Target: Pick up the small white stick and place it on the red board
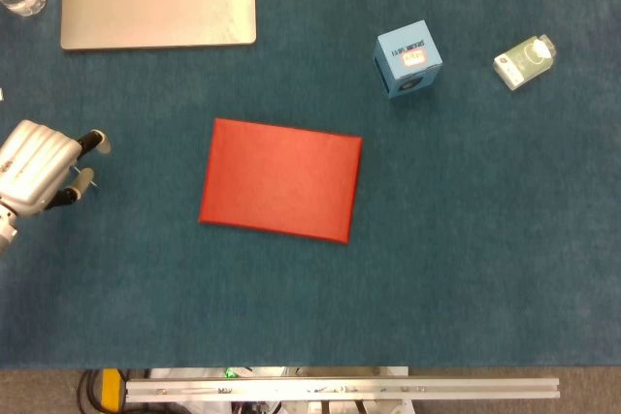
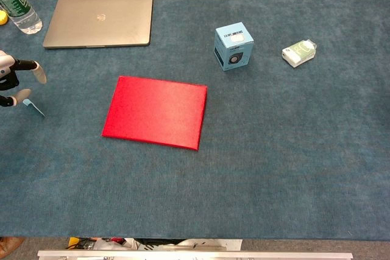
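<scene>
The left hand [image 1: 37, 167], fingers [image 2: 38, 72] spread and empty, hovers over the small white stick [image 2: 35, 108], likely light, thin, best pinched mid-shaft.

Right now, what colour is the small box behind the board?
Light blue box, clearest in the chest view.

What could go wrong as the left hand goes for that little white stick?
The small white stick is thin and lies flat on the blue cloth, so the left hand could miss it. From the head view the hand already hides most of the stick, making alignment harder to judge.
</scene>
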You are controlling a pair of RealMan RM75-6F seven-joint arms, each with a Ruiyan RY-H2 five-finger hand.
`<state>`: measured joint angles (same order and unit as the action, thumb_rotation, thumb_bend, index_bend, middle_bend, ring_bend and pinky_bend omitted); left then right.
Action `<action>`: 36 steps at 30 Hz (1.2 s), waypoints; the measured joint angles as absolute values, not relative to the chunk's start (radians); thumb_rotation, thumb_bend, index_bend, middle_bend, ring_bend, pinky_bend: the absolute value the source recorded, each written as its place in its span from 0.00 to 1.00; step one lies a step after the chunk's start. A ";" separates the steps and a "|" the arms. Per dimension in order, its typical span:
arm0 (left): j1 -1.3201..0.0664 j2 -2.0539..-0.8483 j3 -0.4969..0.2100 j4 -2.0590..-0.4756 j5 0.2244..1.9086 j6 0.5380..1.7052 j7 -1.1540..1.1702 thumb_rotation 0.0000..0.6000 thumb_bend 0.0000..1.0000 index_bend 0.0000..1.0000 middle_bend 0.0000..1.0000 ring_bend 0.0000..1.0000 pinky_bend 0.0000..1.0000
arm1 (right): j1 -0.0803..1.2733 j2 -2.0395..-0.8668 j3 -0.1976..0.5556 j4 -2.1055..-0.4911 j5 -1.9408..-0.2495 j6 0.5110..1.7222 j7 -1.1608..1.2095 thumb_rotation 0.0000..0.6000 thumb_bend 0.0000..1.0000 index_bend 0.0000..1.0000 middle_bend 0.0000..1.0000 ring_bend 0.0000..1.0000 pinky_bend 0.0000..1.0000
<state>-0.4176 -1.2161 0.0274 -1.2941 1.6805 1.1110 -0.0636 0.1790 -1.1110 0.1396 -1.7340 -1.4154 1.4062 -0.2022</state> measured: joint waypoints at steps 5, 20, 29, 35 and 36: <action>-0.425 -1.229 0.025 -1.286 1.648 1.091 -0.021 1.00 0.24 0.41 1.00 1.00 1.00 | 0.181 -1.113 0.134 -1.732 -1.414 1.400 -0.198 1.00 0.36 0.38 0.51 0.45 0.39; -0.426 -1.281 0.037 -1.228 1.615 1.095 0.015 1.00 0.17 0.44 1.00 1.00 1.00 | 0.177 -1.118 0.120 -1.726 -1.405 1.395 -0.190 1.00 0.36 0.38 0.51 0.45 0.42; -0.461 -1.319 0.073 -1.120 1.662 1.071 -0.015 1.00 0.23 0.46 1.00 1.00 1.00 | 0.169 -1.111 0.114 -1.741 -1.403 1.406 -0.205 1.00 0.36 0.38 0.51 0.46 0.42; -0.485 -1.346 0.095 -1.051 1.697 1.074 -0.047 1.00 0.26 0.47 1.00 1.00 1.00 | 0.165 -1.110 0.111 -1.756 -1.403 1.414 -0.222 1.00 0.36 0.38 0.51 0.46 0.42; -0.488 -1.349 0.098 -1.043 1.701 1.074 -0.049 1.00 0.26 0.47 1.00 1.00 1.00 | 0.164 -1.111 0.111 -1.758 -1.403 1.415 -0.226 1.00 0.36 0.38 0.51 0.46 0.42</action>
